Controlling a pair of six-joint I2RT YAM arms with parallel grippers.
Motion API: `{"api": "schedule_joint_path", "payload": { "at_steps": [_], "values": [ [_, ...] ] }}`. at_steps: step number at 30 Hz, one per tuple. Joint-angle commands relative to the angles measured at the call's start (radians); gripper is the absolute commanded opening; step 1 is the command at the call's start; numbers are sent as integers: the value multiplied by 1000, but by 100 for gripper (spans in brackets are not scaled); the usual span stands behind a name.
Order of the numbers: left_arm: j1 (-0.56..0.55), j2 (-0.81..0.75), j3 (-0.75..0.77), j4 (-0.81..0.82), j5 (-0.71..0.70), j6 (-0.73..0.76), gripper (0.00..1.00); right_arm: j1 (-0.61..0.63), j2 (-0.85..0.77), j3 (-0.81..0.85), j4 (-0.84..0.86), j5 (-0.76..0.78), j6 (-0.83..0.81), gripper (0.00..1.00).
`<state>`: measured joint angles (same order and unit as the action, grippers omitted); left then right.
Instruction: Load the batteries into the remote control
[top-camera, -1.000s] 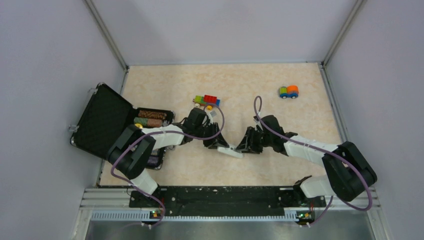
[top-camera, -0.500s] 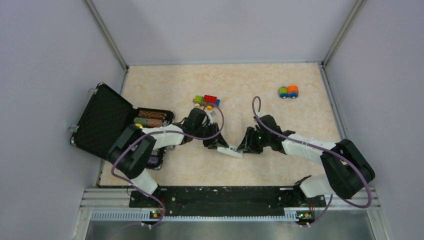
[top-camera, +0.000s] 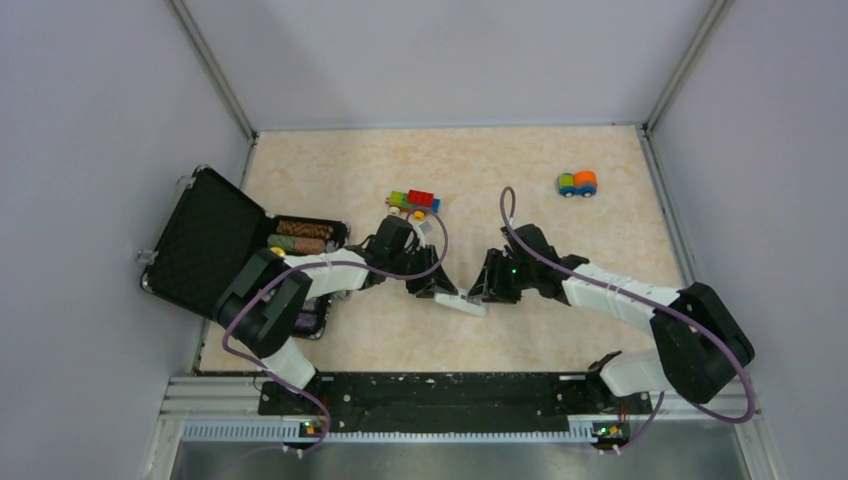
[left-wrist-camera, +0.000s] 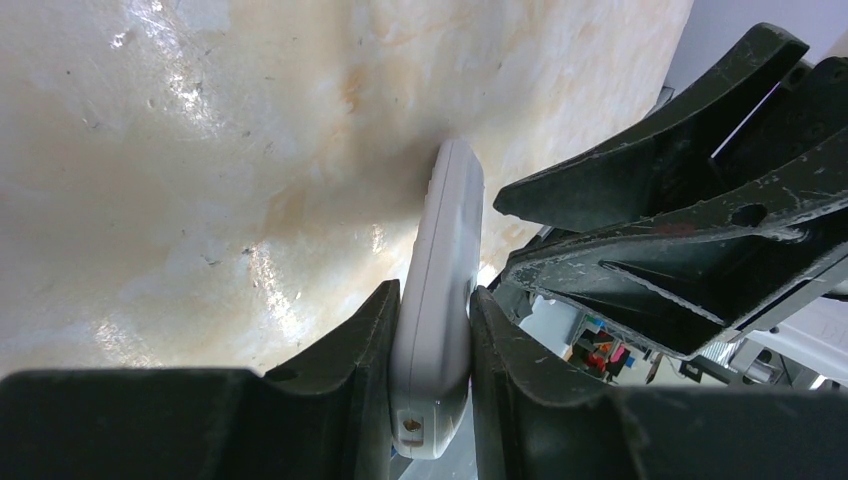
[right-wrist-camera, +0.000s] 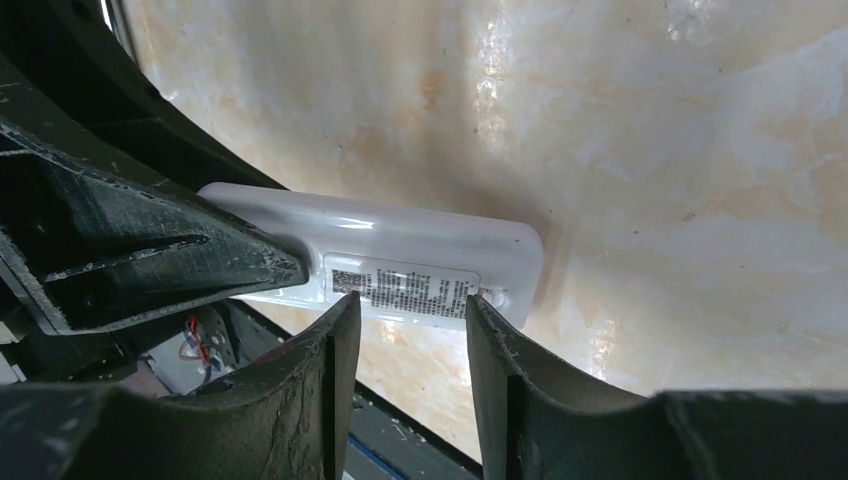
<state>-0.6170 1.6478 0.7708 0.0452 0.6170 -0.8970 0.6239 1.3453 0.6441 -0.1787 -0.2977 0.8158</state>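
The white remote control (top-camera: 463, 301) is at the table's middle front, held between both arms. My left gripper (top-camera: 438, 290) is shut on one end of it; in the left wrist view the remote (left-wrist-camera: 440, 260) stands edge-on, clamped between my fingers (left-wrist-camera: 372, 345). My right gripper (top-camera: 487, 292) is open at the other end. In the right wrist view its fingertips (right-wrist-camera: 340, 320) rest against the remote's labelled back (right-wrist-camera: 410, 265) with nothing between them. The batteries are out of view.
An open black case (top-camera: 205, 240) with rolls of chips (top-camera: 303, 236) lies at the left. A multicoloured brick car (top-camera: 415, 201) stands behind the left gripper. A small toy car (top-camera: 577, 183) sits at the back right. Walls enclose the table.
My right gripper has edged left, closer against the remote. The left gripper and the remote have stayed put.
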Motion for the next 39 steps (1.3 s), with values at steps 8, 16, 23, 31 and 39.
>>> {"api": "schedule_joint_path", "payload": {
  "at_steps": [8,16,23,31,39],
  "values": [
    [-7,48,-27,-100,-154,25,0,14,-4,8,-12,30,31,42],
    [-8,46,-30,-96,-156,22,0,15,22,-2,-9,34,39,43],
    [-9,47,-33,-90,-155,21,0,14,38,-29,37,14,55,47],
    [-9,55,-36,-77,-135,24,0,14,72,-60,111,-28,84,48],
    [-11,61,-51,-40,-113,10,0,15,94,-116,227,-101,139,48]
  ]
}}
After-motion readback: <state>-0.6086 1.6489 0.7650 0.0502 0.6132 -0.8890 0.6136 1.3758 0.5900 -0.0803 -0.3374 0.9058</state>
